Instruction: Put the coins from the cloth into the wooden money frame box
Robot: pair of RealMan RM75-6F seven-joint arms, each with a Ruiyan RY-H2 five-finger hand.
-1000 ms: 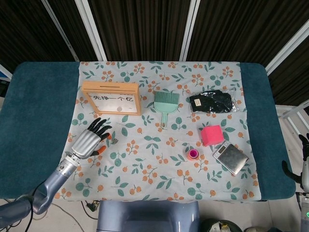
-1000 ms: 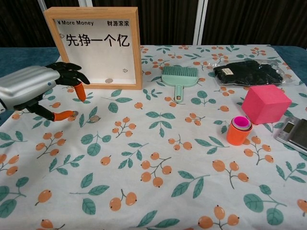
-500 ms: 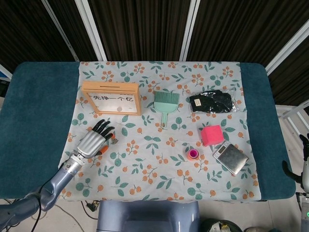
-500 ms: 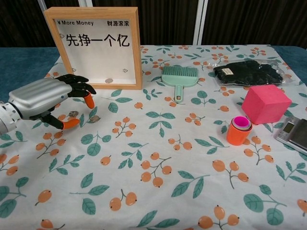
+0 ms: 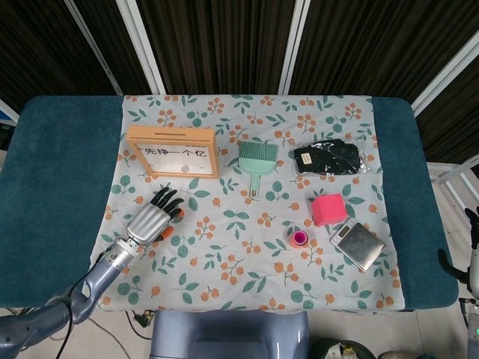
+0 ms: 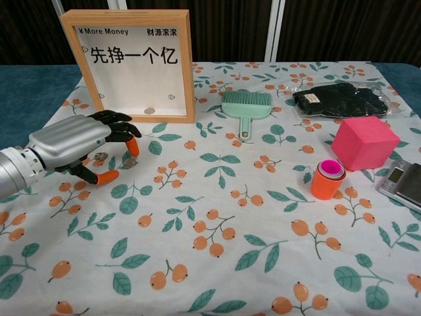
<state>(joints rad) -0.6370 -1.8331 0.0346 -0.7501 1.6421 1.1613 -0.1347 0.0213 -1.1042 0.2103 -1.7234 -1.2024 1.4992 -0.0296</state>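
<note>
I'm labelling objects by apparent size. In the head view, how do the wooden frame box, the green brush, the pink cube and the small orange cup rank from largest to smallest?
1. Wooden frame box
2. Green brush
3. Pink cube, less spread out than the brush but more solid
4. Orange cup, clearly smallest

left arm: reaches in from the near-left corner, forearm slanting up and to the right, low over the surface. left hand [image 5: 152,219] [image 6: 75,141]: silver back facing up, dark fingers [image 6: 117,128] with orange tips curved forward and down, somewhat apart; thumb stretched below them, its orange tip near the surface. nothing visibly held between thumb and fingers. right hand [image 5: 473,224]: only a dark sliver at the far-right edge of the head view, beside the table; pose unreadable.
</note>
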